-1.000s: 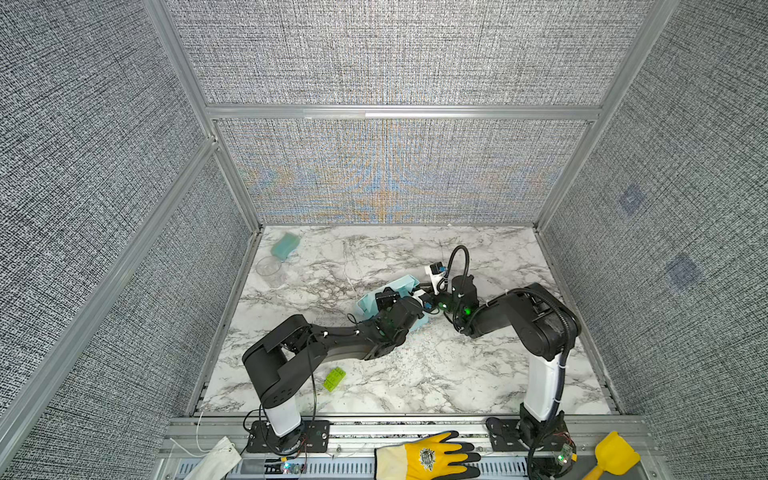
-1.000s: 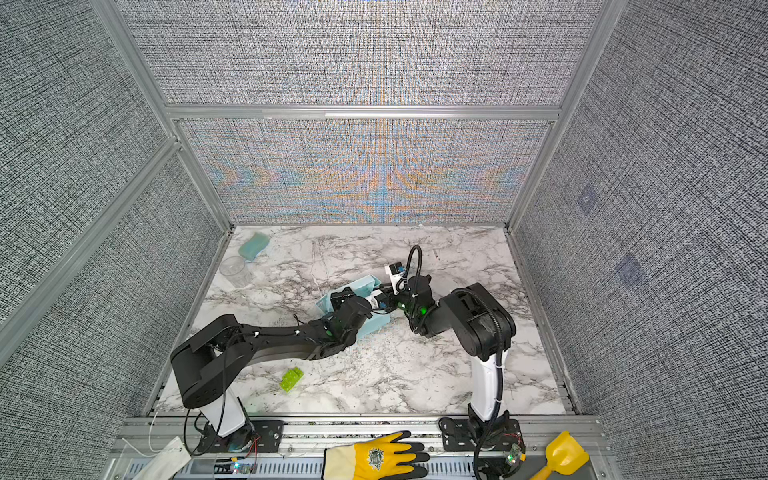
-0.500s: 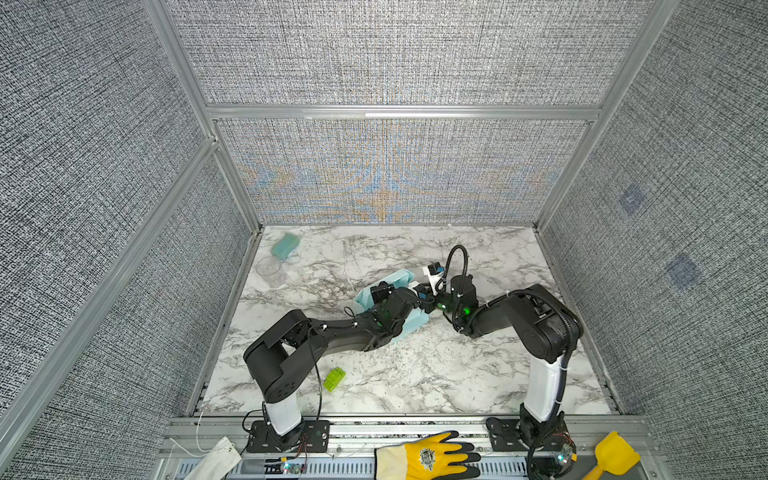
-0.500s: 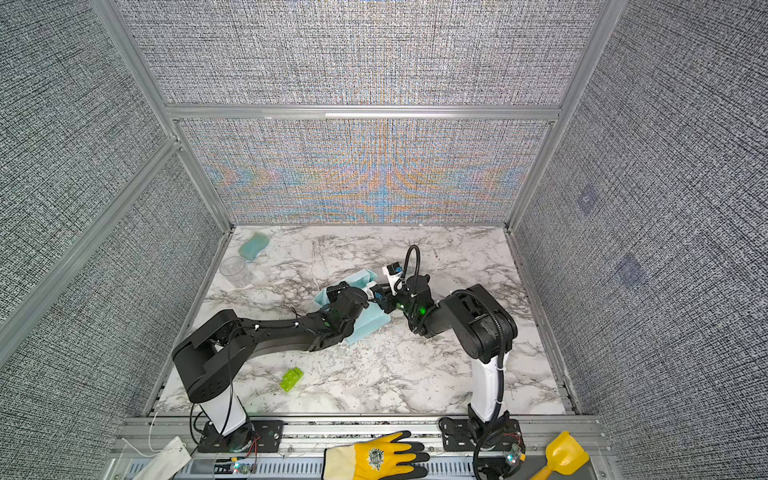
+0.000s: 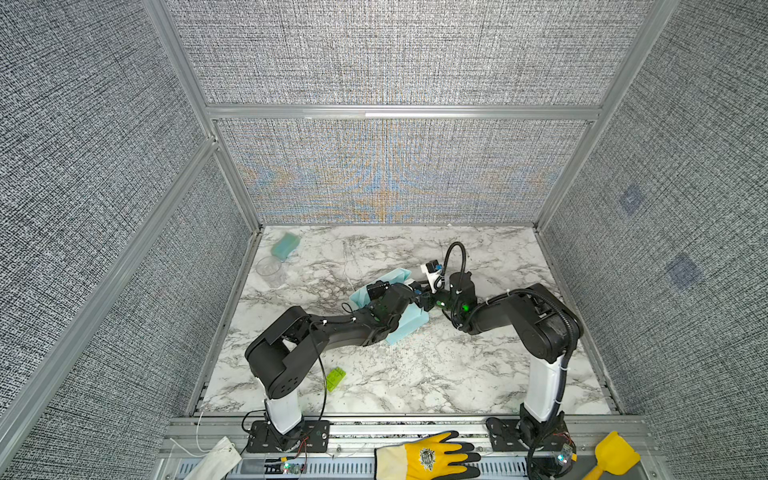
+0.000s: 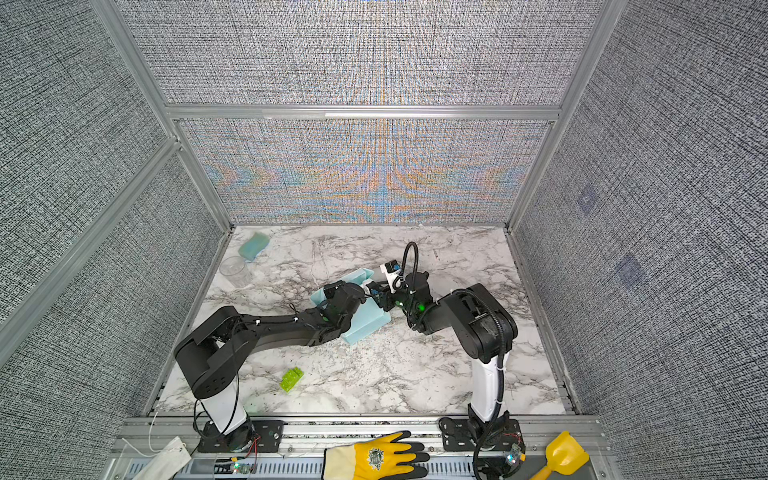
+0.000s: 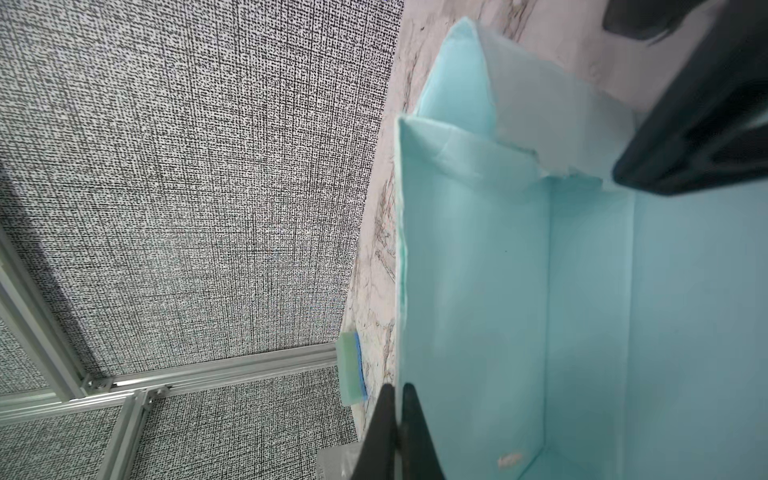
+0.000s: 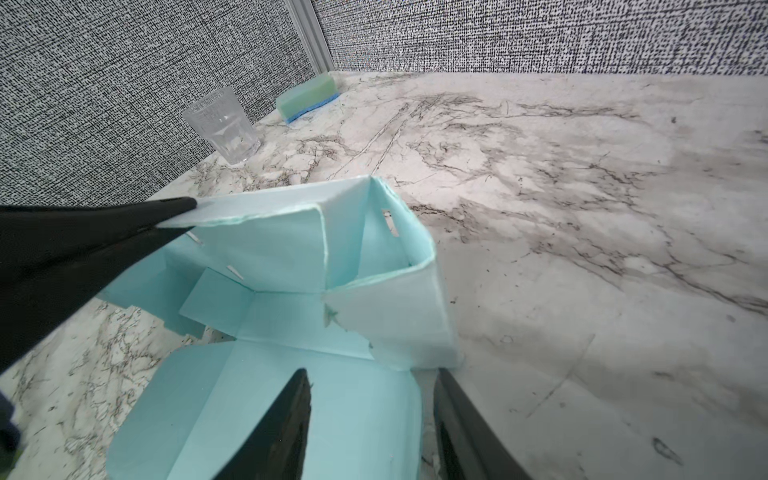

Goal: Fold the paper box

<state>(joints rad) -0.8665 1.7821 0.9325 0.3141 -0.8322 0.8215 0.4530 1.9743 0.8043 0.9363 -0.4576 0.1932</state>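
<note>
The paper box (image 5: 409, 328) (image 6: 365, 324), pale blue and half folded, lies mid-table with one wall and a corner standing up. My left gripper (image 5: 412, 289) (image 7: 398, 390) is shut on the top edge of that standing wall (image 7: 478, 270); its black fingers (image 8: 166, 212) pinch the edge in the right wrist view. My right gripper (image 5: 424, 302) (image 8: 370, 374) is open at the box's near end. Its jaws straddle the edge of a flat flap (image 8: 291, 415) without closing on it. The arms hide much of the box in both top views.
A clear glass (image 5: 269, 268) and a teal sponge block (image 5: 286, 244) sit at the back left corner. A lime-green brick (image 5: 336, 379) lies near the left arm's base. A yellow glove (image 5: 424, 457) and yellow scoop (image 5: 615, 457) rest on the front rail.
My left gripper shifted slightly back and left with the box wall in it, standing the box up more. My right gripper's jaws have spread wider.
</note>
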